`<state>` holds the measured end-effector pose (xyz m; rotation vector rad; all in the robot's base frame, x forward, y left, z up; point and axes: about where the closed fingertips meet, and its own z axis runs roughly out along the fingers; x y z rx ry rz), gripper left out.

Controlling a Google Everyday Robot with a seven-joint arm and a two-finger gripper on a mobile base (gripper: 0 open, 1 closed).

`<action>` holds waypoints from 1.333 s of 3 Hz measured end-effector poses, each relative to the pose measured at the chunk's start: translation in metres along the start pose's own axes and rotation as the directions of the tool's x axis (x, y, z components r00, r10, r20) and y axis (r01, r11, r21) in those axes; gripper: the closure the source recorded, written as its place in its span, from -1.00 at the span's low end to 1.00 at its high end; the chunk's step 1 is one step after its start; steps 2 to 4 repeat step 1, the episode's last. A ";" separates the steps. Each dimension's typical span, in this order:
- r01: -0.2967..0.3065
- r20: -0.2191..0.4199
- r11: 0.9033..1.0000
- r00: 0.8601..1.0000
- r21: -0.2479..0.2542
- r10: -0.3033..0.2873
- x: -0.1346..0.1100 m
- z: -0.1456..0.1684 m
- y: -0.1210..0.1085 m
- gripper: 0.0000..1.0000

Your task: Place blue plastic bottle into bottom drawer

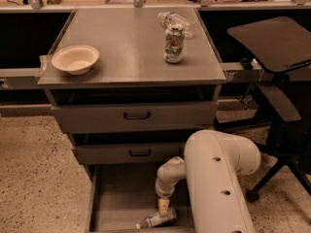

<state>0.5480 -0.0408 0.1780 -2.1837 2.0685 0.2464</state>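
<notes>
The blue plastic bottle (156,220), clear with a white cap pointing left, lies on its side on the floor of the open bottom drawer (116,198), near its front right. My gripper (164,207) hangs from the white arm (214,178) inside the drawer. It points down, its tip just above the bottle's right end. I cannot tell whether it still touches the bottle.
On the cabinet top (121,38) stand a cream bowl (75,58) at the left and a green-and-white soda can (174,43), with a small clear bottle (176,19) lying behind it. The two upper drawers (137,115) are closed. A dark chair (272,42) stands at the right.
</notes>
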 end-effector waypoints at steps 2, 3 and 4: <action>0.000 0.000 1.000 1.000 0.000 0.000 0.000 0.000 0.000 -1.00; 0.000 0.000 1.000 1.000 0.000 0.000 0.000 0.000 0.000 -1.00; 0.000 0.000 1.000 1.000 0.000 0.000 0.000 0.000 0.000 -1.00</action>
